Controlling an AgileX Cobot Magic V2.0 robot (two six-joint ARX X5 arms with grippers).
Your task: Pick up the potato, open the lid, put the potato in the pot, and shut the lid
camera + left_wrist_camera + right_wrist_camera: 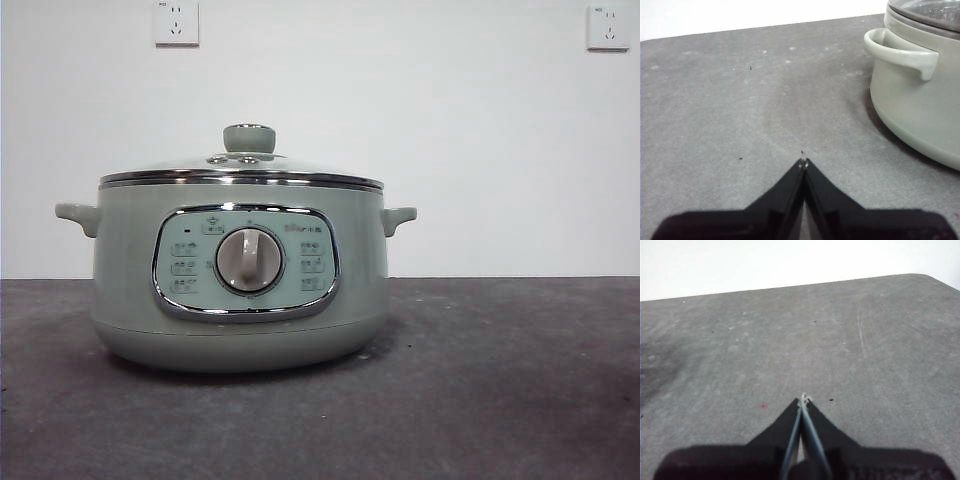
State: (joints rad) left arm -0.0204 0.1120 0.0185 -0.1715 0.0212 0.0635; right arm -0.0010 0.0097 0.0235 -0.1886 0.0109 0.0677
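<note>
Backdrop: white wall with two sockets [176, 22] high up, above a dark grey table [500, 380] that carries light scuffs.
Pot: the pot [240, 285] stands left of centre in the front view, panel and dial facing the camera, its side handles at 9 and 3 o'clock.
Lid: the lid [241, 172] sits level on the pot's rim with its green knob at 12 o'clock.
Potato: not visible in any view; I cannot say where it lies.
Left gripper: the left gripper [803, 164] hangs low over bare table, jaws pressed together with nothing between them, the pot's handle just off at 1 o'clock.
Right gripper: the right gripper [803, 400] is also over bare table, jaws pressed together, holding nothing, with only a dark shadow at 9 o'clock.
Stage: likely finished.
Risks: with no potato in sight, an arm may search blindly. A left sweep could knock the nearby handle and shift the pot. The smooth round knob may slip from a shallow pinch, dropping the glass lid.
</note>
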